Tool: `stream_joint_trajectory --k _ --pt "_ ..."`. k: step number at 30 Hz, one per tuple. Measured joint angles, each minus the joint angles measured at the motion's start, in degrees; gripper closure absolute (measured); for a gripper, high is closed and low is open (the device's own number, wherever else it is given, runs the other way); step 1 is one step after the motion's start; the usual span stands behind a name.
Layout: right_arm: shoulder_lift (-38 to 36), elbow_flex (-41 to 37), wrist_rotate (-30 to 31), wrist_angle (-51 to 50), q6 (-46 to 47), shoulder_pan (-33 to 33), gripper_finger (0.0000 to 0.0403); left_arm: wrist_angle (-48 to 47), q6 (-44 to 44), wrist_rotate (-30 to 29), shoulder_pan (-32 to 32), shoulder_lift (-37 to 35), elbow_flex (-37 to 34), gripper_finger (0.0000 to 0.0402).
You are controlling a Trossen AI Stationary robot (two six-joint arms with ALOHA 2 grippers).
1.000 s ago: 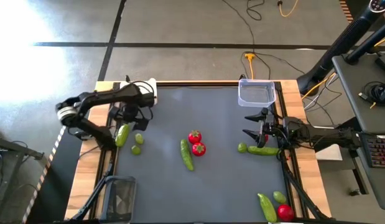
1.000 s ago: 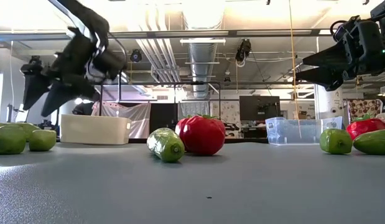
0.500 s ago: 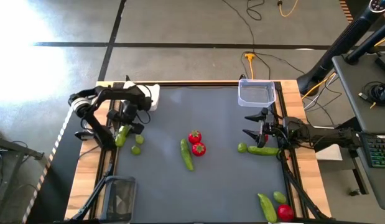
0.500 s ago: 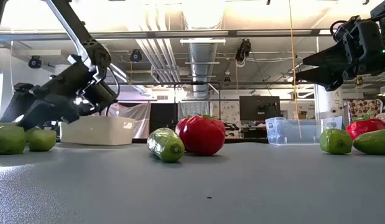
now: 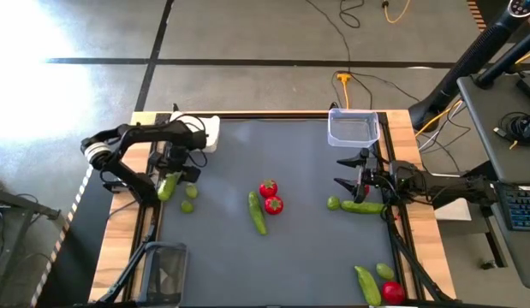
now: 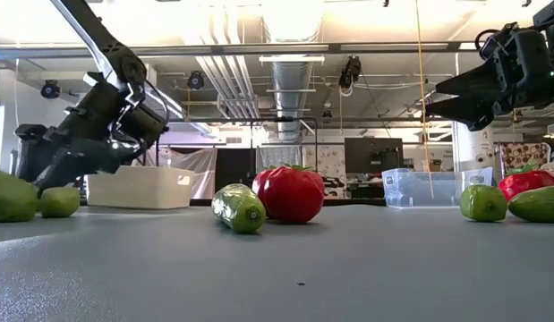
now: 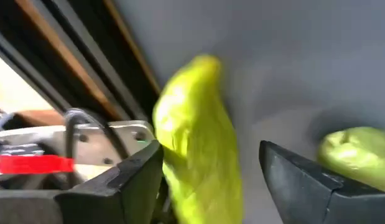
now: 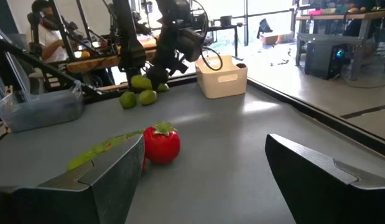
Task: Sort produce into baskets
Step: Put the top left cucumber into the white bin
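My left gripper is open and low at the table's left edge. Its fingers stand on either side of a long green cucumber that lies on the table; I see no touch. Two limes lie just right of it. My right gripper is open and empty, raised above a lime and a cucumber at the right. Two tomatoes and another cucumber lie mid-table. The white basket stands far left, the clear one far right, the dark one near left.
A cucumber, a lime and a tomato lie at the near right corner. The table's wooden rail runs close beside the left gripper. Open grey mat lies in the near middle.
My left gripper has come down from well above the table and gone toward the left edge, tipping lower, until its open fingers stand around the left cucumber. The produce has not moved.
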Motion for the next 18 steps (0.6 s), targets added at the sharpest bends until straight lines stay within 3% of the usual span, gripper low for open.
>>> stream_joint_trajectory --k 12,18 --pt "0.0 0.0 0.0 0.0 0.0 0.01 0.0078 -0.27 -8.93 3.16 -2.54 -13.04 1.49 0.0118" --pt "0.0 -0.01 -0.02 0.0 0.0 0.0 0.0078 0.04 -9.15 0.87 -2.47 -12.78 1.42 0.0109"
